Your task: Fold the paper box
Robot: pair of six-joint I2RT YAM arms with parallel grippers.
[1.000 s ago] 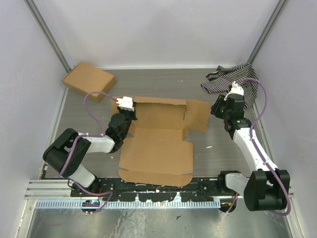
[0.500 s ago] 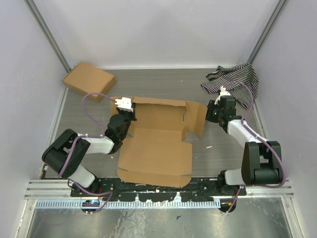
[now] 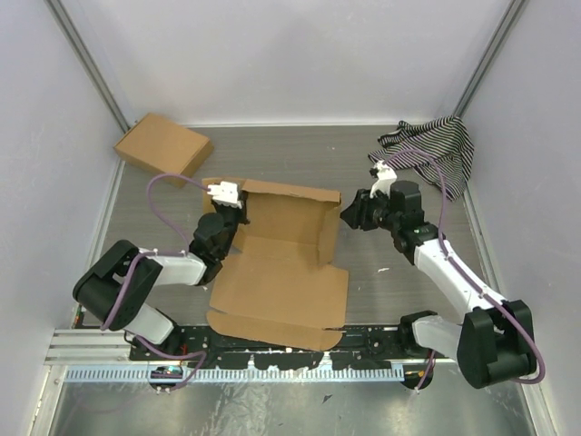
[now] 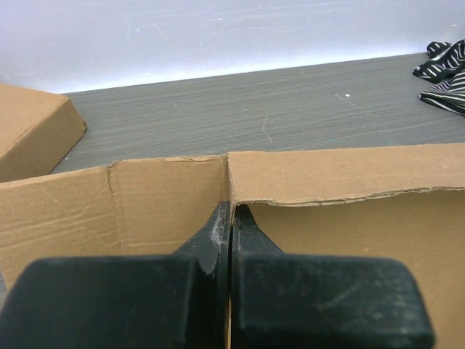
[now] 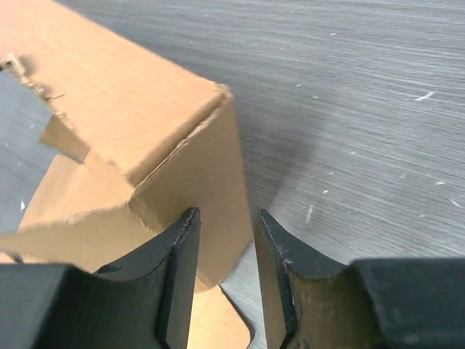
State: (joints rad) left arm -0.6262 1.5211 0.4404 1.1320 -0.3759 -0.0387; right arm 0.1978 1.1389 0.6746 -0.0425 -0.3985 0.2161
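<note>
The paper box lies half-formed mid-table: a flat front panel, a raised back wall and a raised right flap. My left gripper is shut on the box's left wall, near its back corner. In the left wrist view the fingertips pinch the cardboard edge between them. My right gripper is open at the box's right side. In the right wrist view the raised flap stands in front of the gripper, with its edge between the jaws by the right finger.
A second, fully formed brown box sits at the back left, also in the left wrist view. A black-and-white striped cloth lies at the back right. White walls enclose the table. The rail with the arm bases runs along the near edge.
My right gripper has moved left, from beside the flat right flap to the box's right side. The flap now stands up. The box has shifted slightly left. The left gripper keeps its hold.
</note>
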